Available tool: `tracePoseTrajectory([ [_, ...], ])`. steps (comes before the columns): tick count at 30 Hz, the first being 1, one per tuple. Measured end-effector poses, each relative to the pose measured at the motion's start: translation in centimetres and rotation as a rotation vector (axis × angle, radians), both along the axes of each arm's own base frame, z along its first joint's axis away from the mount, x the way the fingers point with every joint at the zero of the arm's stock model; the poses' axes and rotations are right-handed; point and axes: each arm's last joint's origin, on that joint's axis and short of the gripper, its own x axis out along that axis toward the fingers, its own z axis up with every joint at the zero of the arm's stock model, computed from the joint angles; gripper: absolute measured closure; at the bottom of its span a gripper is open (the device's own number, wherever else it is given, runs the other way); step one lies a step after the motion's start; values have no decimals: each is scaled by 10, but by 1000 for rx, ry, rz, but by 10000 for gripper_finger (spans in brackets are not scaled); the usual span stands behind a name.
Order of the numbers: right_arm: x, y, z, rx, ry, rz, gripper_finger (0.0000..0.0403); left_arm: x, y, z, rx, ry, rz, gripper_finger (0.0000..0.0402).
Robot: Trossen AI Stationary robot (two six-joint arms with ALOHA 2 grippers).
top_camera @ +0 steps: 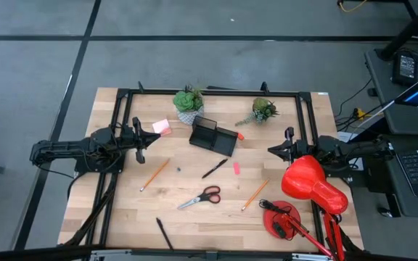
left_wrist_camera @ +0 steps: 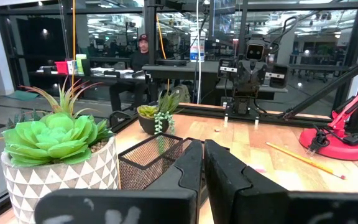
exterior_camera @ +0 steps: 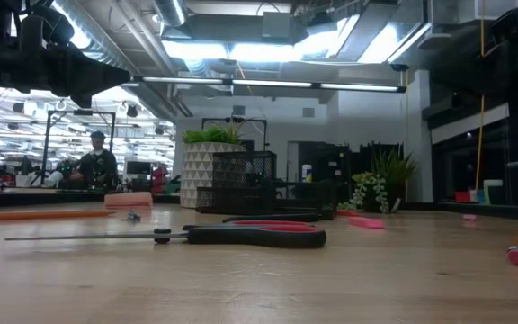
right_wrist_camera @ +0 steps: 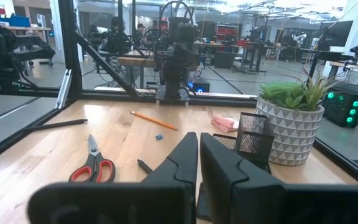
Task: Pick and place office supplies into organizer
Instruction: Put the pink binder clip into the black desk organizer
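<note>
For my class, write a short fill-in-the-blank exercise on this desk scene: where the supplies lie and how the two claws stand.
1. The scissors have ____ handles.
2. The organizer sits between two potted ____.
3. The left claw and the right claw both have their fingers ____, holding nothing.
4. The pink sticky-note pad lies on the table nearest the ____ claw.

Missing words: red; plants; shut; left
</note>
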Motion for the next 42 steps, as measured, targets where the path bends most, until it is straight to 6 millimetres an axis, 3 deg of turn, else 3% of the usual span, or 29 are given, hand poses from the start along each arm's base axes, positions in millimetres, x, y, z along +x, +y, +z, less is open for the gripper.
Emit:
tracePoseTrajectory([
  [42,0,0,0,46,2,10,380,1,-3,-5,-24,42,-105,400],
])
